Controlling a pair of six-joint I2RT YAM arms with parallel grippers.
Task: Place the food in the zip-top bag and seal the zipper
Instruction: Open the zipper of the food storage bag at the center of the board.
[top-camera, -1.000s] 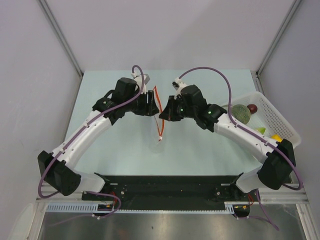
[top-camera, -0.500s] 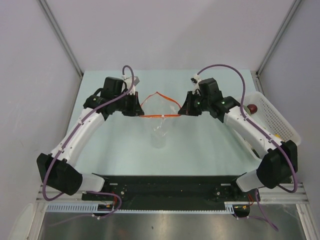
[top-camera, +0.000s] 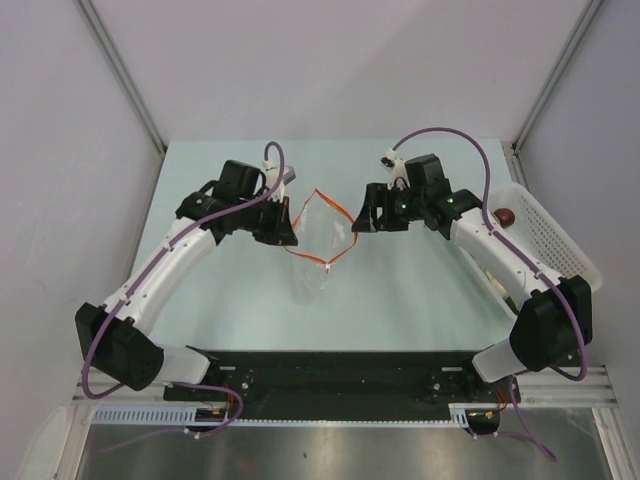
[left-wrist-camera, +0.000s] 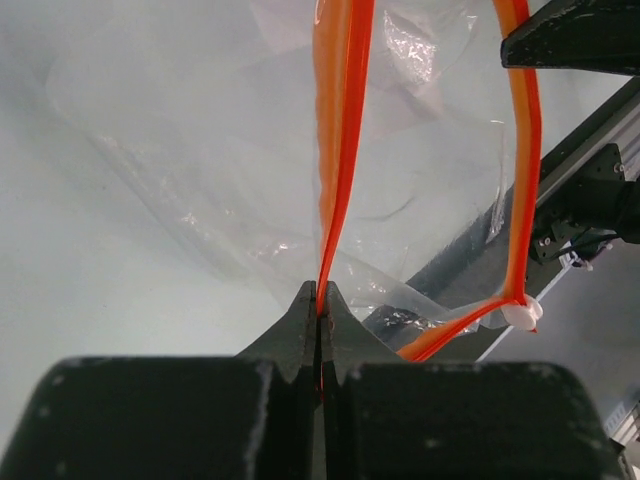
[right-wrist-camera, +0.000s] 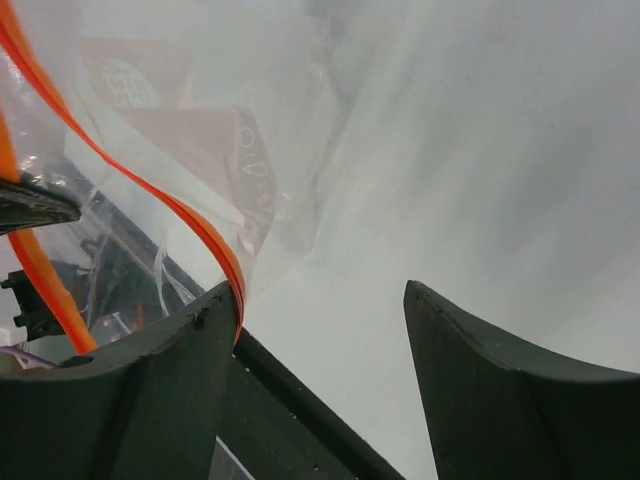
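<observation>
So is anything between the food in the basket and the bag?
No loose thing lies between the basket and the bag. Only the right arm spans that gap, its open right gripper at the bag's mouth; the left gripper pinches the zipper.

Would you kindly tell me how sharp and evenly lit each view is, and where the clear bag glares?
Top external: sharp, evenly lit; the zip-top bag almost vanishes against the pale table. Left wrist: the zipper is crisp, the film glints white, the left gripper is dark and soft. Right wrist: the right gripper is dark, soft-edged; background washed out.
</observation>
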